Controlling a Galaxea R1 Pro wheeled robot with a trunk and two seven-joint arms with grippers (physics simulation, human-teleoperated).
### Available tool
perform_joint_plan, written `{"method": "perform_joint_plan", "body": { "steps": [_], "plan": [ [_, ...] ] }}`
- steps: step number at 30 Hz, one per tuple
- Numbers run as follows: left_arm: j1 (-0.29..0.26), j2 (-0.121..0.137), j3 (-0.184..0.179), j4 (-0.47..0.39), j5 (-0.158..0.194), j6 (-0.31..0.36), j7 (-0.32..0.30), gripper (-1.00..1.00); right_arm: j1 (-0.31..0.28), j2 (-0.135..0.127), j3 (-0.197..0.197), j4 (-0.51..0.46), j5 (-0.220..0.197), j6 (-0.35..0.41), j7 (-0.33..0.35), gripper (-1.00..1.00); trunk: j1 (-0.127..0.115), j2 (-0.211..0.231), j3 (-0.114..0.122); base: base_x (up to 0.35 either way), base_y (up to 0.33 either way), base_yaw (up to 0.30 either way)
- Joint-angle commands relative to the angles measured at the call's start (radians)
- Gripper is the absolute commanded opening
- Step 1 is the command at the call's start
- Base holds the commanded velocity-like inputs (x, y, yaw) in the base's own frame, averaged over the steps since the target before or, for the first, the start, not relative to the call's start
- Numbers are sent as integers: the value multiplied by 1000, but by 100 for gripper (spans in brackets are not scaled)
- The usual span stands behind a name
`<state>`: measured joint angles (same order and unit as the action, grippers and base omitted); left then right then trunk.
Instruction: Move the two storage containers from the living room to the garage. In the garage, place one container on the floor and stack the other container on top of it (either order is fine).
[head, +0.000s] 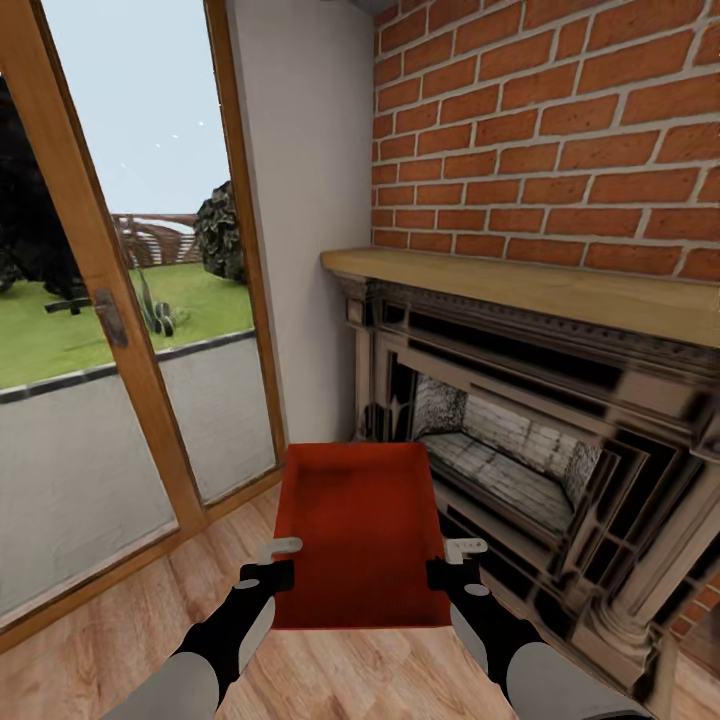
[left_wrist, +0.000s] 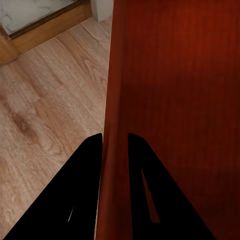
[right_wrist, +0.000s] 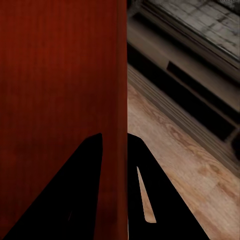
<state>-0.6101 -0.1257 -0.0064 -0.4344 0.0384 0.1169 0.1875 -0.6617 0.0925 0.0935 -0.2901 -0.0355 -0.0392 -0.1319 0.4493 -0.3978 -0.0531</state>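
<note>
2 tools carry 1 storage container (head: 360, 530) between them, held up above the light wood plank floor (head: 120, 640) of the living room, just in front of the dark ornate fireplace (head: 560, 450) and beside the wood-framed glass door (head: 110, 300).

My left tool (head: 268, 570) is clamped on the container's left wall near its near corner; in the left wrist view the 2 fingers (left_wrist: 87, 170) straddle that thin wall, 1 outside and 1 inside. My right tool (head: 452, 568) is clamped the same way on the right wall, its fingers (right_wrist: 90, 170) on either side of the rim.

I judge the bin to be light and stiff: thin plastic, low walls, no lid. The walls are smooth, so a pinch on 1 rim alone could slip or let the bin swing. Holding both long walls at matching points keeps it level, and that is the hold I would keep.

Its long axis runs straight away from me, toward the corner between the door and the fireplace. The open side faces up, and the far end tilts a little upward.

Only 1 of the 2 containers is in hand, and this is not the garage, so I judge the carry has barely begun.
</note>
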Motion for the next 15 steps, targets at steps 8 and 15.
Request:
{"method": "perform_joint_plan", "body": {
  "steps": [8, 15],
  "plan": [
    [0, -1, 15, -3, -12, 7, 18, -100, -1, 4, -3, 0, -6, -2, -5, -100, 1, -2, 9, 0, 0, 0],
    [0, -1, 16, -3, -12, 7, 18, -100, -1, 3, -3, 0, -6, -2, -5, -100, 1, -2, 10, 0, 0, 0]
  ]
}}
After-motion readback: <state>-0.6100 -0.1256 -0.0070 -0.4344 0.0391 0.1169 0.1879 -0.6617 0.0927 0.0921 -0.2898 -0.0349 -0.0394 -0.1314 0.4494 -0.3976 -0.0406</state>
